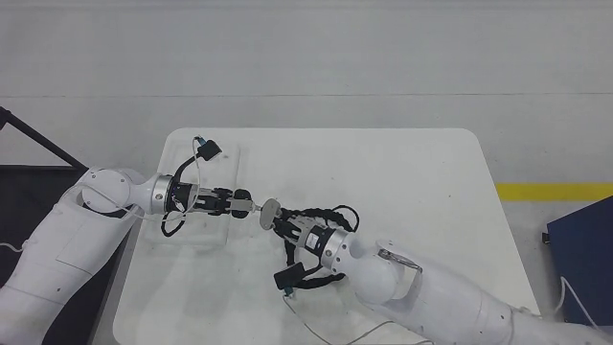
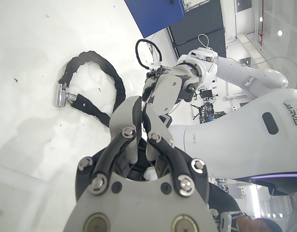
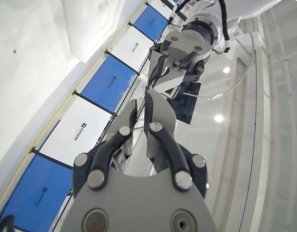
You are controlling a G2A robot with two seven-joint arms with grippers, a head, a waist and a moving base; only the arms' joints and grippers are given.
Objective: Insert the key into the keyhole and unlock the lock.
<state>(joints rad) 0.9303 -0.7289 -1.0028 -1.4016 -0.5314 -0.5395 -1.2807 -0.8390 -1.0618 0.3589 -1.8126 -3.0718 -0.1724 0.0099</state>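
Note:
The lock [image 2: 60, 95] is a short silver cylinder on a loop of black sleeved cable [image 1: 335, 214], lying on the white table [image 1: 412, 172] beside the right arm. Above the table my left gripper [image 2: 141, 108] and right gripper [image 3: 141, 98] meet tip to tip, seen from above at left gripper [image 1: 249, 201] and right gripper [image 1: 271, 211]. The left fingers are shut on a thin metal key [image 2: 144, 102]. That key [image 3: 150, 87] pokes out at the right gripper's tips, whose fingers are nearly shut. Most of the key is hidden by the pads.
A shallow pale tray [image 1: 215, 182] lies on the table under the left arm. A blue cabinet [image 1: 579, 249] stands off the table's right side. The table surface beyond the lock is bare.

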